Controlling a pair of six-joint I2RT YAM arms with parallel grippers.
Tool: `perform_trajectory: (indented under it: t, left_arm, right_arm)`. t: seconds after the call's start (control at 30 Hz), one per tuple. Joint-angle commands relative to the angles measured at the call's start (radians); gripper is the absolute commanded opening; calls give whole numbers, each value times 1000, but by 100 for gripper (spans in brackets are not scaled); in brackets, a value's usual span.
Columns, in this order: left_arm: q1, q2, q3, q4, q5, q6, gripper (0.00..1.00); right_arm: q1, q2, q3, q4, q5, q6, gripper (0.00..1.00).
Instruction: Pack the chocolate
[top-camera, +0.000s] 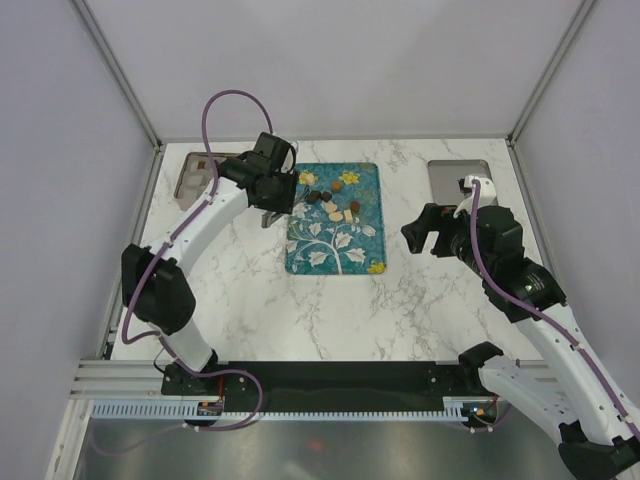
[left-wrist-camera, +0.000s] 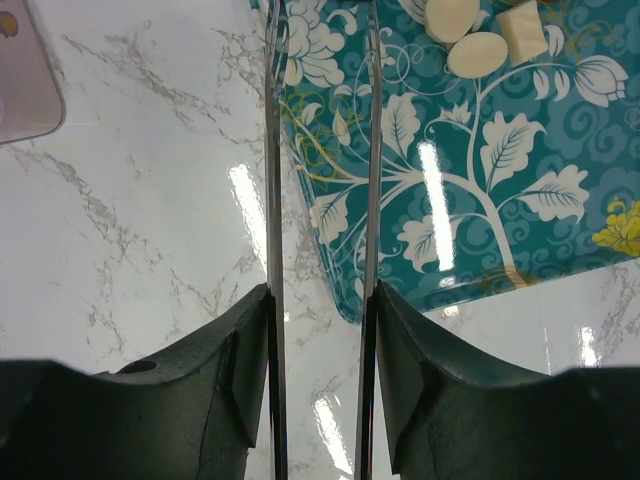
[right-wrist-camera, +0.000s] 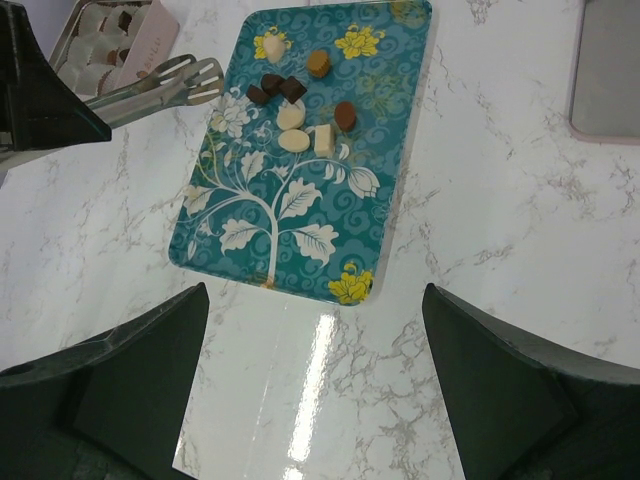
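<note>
So the chocolate (right-wrist-camera: 294, 115) is all bunched up at the far end of a teal flower-print tray (top-camera: 335, 250) in the middle of the marble surface (top-camera: 420, 300). From the right wrist cam I count nine pieces: four cream, three dark brown huddled together and two mid brown, none stacked as far as I can tell. The yellow flowers are just print on the tray, fyi. The left pincer (left-wrist-camera: 322, 300) is pinching a pair of long metal tongs (left-wrist-camera: 272, 200), one blade against each finger. The blades run out over the tray's left edge, and their flat tips (right-wrist-camera: 195, 78) sit just beside the dark pieces, inside the tray's edge. Three cream pieces (left-wrist-camera: 477, 53) show up in the left wrist view, to the right of the blades. A pinkish box (top-camera: 200, 172) with little paper cups sits at the far left corner, just behind the left arm. One flat grey panel (top-camera: 458, 178) lies at the far right. The right pincer (right-wrist-camera: 315, 300) is spread wide and holding nothing, hanging over bare marble near the tray's right side.
</note>
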Motion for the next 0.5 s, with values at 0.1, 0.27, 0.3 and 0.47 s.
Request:
perform_trajectory:
  t: [0.1, 0.27, 0.3, 0.47]
  left_arm:
    - [-7, 85, -13, 94, 25, 44, 53]
    - [-10, 139, -23, 131, 16, 50, 55]
    - [-8, 149, -21, 134, 16, 52, 55]
    - [-8, 211, 5, 142, 10, 53, 55]
  right_arm:
    - [-1, -9, 14, 3, 9, -3, 96]
    - [-1, -3, 14, 5, 15, -6, 96]
    - [-1, -1, 17, 8, 15, -9, 96]
    - [-1, -3, 17, 5, 27, -15, 97]
